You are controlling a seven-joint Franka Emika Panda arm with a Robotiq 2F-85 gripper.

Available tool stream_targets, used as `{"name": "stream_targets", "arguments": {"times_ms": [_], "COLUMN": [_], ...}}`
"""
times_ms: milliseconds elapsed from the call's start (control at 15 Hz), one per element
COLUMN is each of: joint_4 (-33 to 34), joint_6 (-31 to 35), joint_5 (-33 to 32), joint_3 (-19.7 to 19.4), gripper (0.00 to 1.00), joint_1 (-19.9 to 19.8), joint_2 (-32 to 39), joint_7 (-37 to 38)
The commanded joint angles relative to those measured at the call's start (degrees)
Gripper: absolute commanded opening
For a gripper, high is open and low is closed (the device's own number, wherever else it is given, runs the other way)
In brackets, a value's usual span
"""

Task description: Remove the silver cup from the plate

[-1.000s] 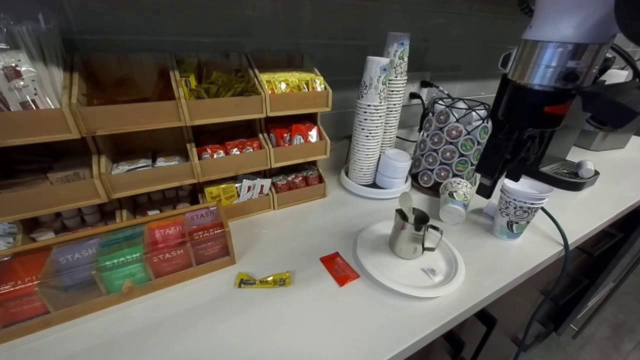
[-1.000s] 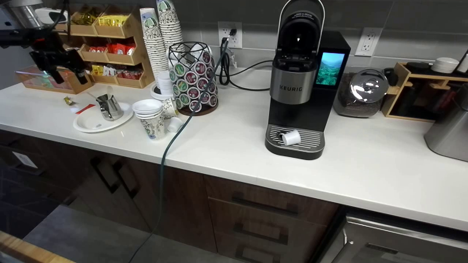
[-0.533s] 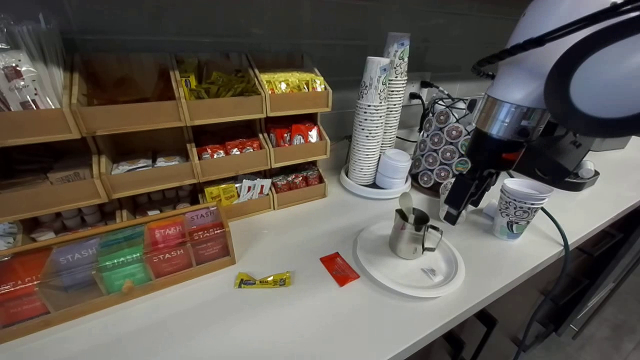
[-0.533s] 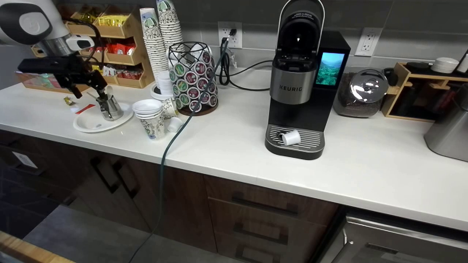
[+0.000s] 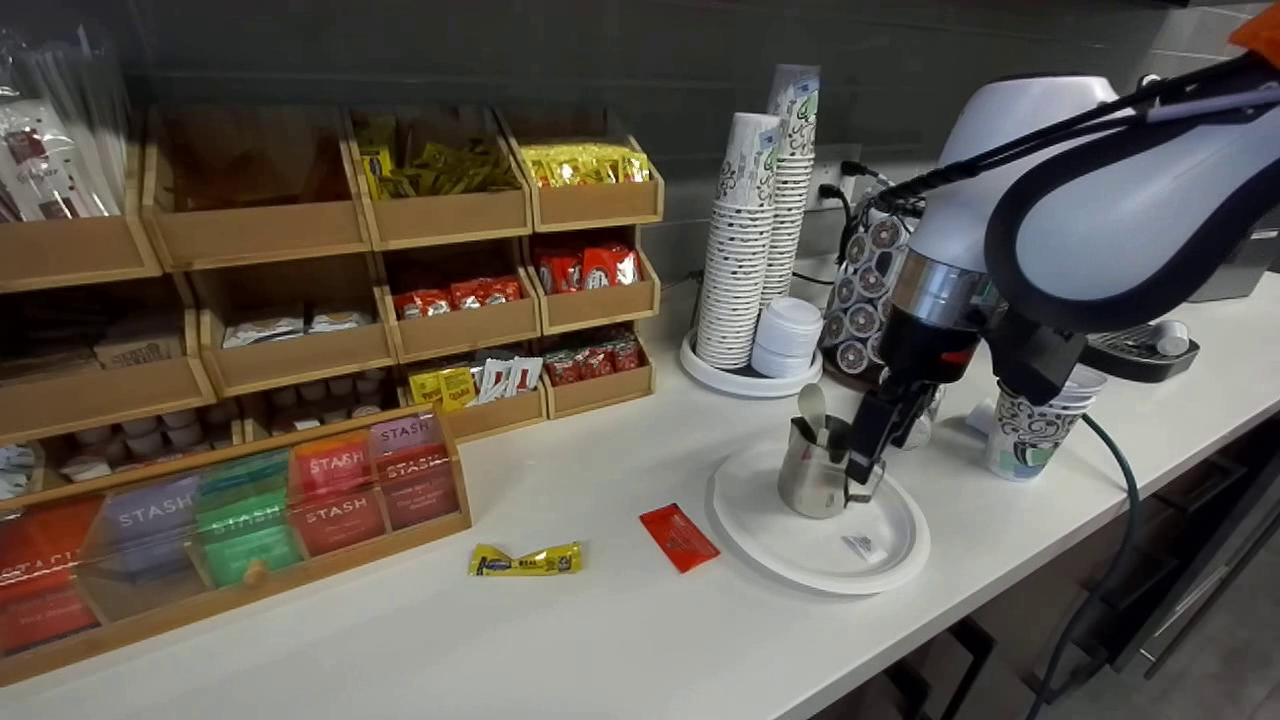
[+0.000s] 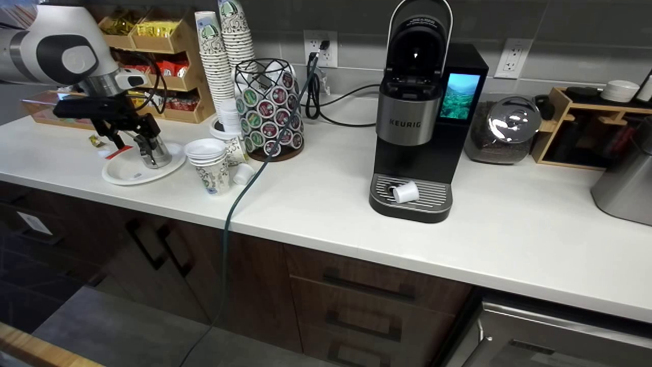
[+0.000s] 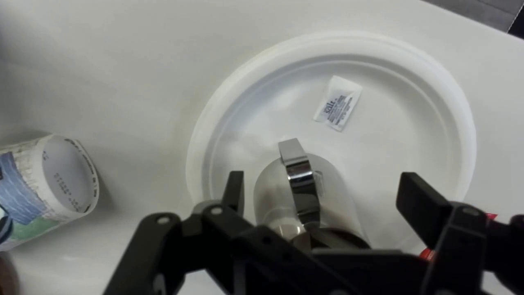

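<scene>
Silver cup point(image 5: 808, 482), upright on the white plate point(image 5: 785, 552) and a little off its middle, with a pale spoon-like stick point(image 5: 811, 402) poking out of the top. Between the plate's near rim and the front edge of the counter point(image 5: 600, 640) there is just a narrow strip. The generous room is toward the wooden bins point(image 5: 300, 365), where the white surface runs on past a red packet point(image 5: 680, 537) lying close by the rim and a yellow packet point(image 5: 527, 560) farther along.

On the opposite side it gets crowded. Nested paper cups point(image 6: 211, 171) stand near the plate, a single paper cup point(image 7: 45, 192) lies tipped over close to them, and behind rise the pod rack point(image 6: 270, 112) and the tall cup stacks point(image 5: 740, 260) on a round tray point(image 5: 735, 382). A green cord point(image 6: 225, 250) runs past the nested cups and drops over the front edge. On the plate itself, a salt packet point(image 7: 337, 104) lies between the cup and the rim.

The jaws are spread wide; in the wrist view they stand to either side of the cup's handle point(image 7: 305, 188). I can't tell whether they touch the metal. A second ago they hung higher and well away; now the arm point(image 6: 71, 30) has brought them right down to the cup, which, like the plate and the packets, hasn't budged.
</scene>
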Motion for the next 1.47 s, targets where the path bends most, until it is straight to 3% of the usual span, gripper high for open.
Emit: {"name": "stream_targets", "arguments": {"times_ms": [0,67,200,667,1133,1400], "joint_4": [3.26,3.69,4.05,3.55,0.72,3.33], "joint_6": [-1.14,-1.33,-1.71,-2.77,-3.62,-11.70], "joint_5": [-0.08,-0.63,-1.76,-4.18,-1.94,-1.75], "joint_3": [-0.46,-0.72,-1.20,-1.91,-0.57,0.60], "gripper": [0.83,0.63,0.57,0.01,0.04,0.04], "joint_1": [0.32,0.52,0.87,1.63,1.75,3.00], "joint_2": [3.06,3.35,3.44,1.99,-5.08,-7.96], "joint_7": [-1.18,-0.74,0.02,1.06,1.82,0.61]}}
